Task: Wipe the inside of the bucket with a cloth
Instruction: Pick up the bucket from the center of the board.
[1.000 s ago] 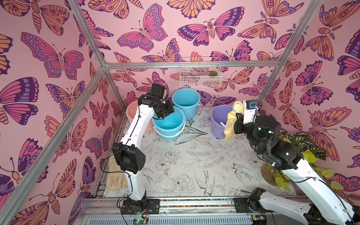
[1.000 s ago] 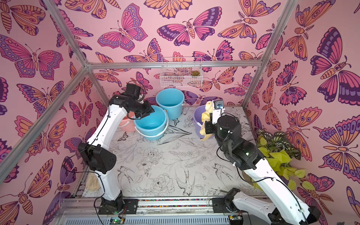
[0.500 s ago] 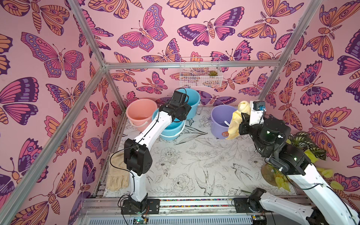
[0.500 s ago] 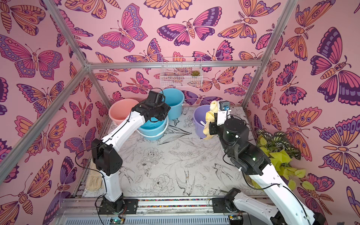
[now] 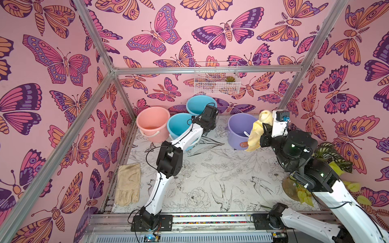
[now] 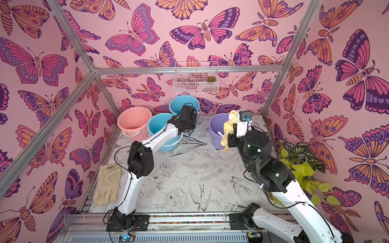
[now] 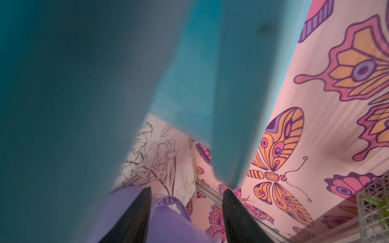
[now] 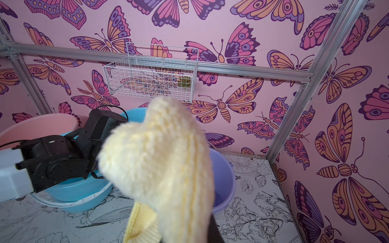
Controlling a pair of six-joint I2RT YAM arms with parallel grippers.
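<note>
The pale yellow cloth hangs bunched from my right gripper, which is shut on it just right of the purple bucket and above its rim. In the right wrist view the cloth fills the middle and hides the jaws; the purple bucket stands behind it. My left gripper is between the two blue buckets, its jaws apart and empty. In the left wrist view the left gripper frames the purple bucket, with a blue bucket wall close alongside.
A pink bucket, a front blue bucket and a rear blue bucket stand along the back left. A tan glove-like rag lies at the left edge. A leafy plant sits at right, and a wire basket hangs on the back wall.
My left arm swung right from the front blue bucket's left side to its right side, jaws widening. That bucket shifted only slightly; my arm's swing uncovered the pink one. The right arm drew slightly right with the cloth.
</note>
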